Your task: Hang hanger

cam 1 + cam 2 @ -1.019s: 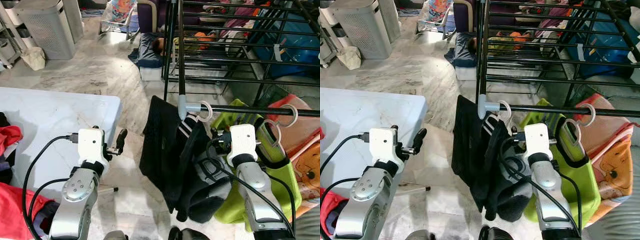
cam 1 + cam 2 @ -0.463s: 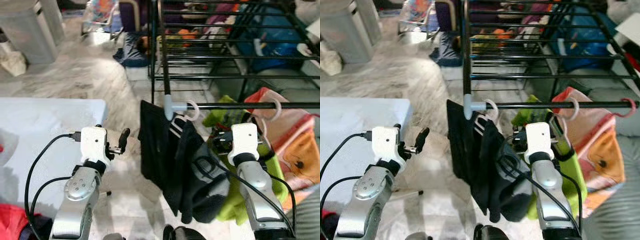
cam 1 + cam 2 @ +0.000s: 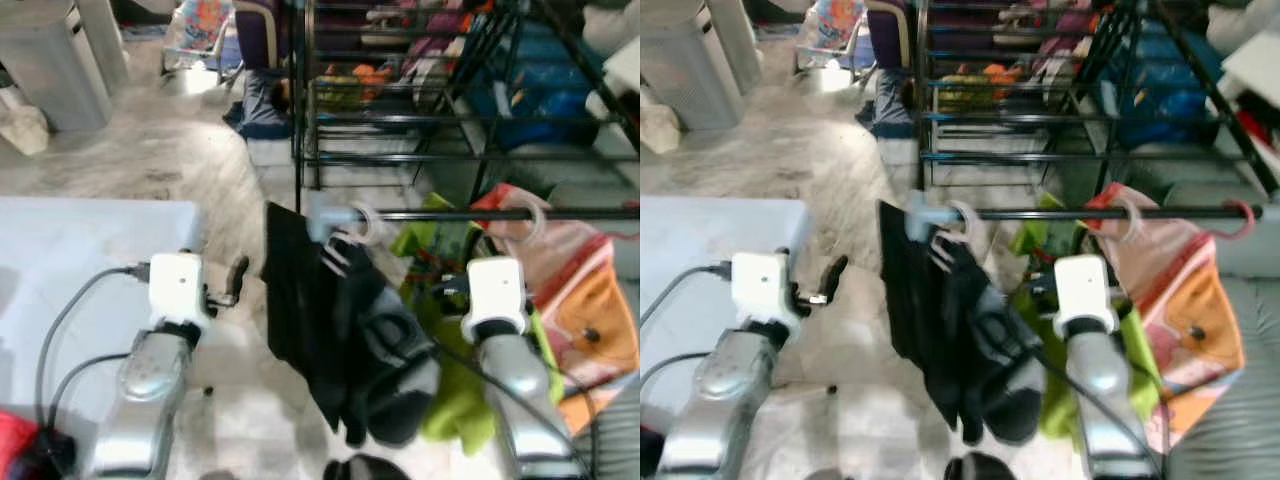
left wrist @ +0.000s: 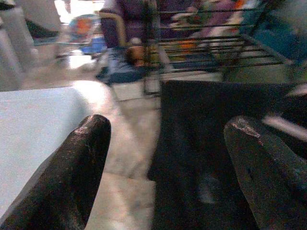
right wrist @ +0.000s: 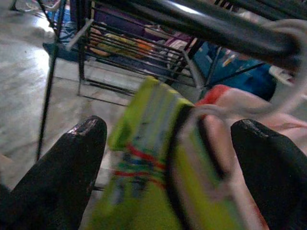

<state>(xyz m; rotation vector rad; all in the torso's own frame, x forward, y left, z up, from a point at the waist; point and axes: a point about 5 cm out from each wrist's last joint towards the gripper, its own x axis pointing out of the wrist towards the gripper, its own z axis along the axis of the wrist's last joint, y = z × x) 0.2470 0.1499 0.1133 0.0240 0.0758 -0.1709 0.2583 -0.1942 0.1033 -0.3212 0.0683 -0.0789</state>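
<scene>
Head views are blurred, so fine detail is soft.

I see a black rack (image 3: 420,120) ahead, with a dark rail (image 3: 520,213) across its near side. Hung on the rail: a white hanger (image 3: 350,228) carrying a black garment (image 3: 305,300) with a grey-and-black piece bunched below it; a second pale hanger (image 3: 527,222) carrying a green garment (image 3: 450,400); and an orange-pink cloth (image 3: 590,310) beyond that. In the right eye view a pink hook (image 3: 1237,218) sits near the rail's far end.

Left gripper (image 4: 168,158): fingers spread wide, nothing between them. It is held up beside the white table (image 3: 70,260), facing the black garment, apart from it.

Right gripper (image 5: 168,167): fingers wide apart, gripping nothing. In its wrist view the green garment and its hanger hook lie in the gap between the fingers, just under the rail (image 5: 206,24); I cannot tell whether either finger touches the cloth.

Containers: a grey bin (image 3: 55,60) at far left on the marble floor (image 3: 180,150), contents not visible. Behind the rack's lower bars lie mixed clothes, orange and purple, and a blue item; too blurred to name further.

A red cloth (image 3: 20,440) lies at the table's near corner.
</scene>
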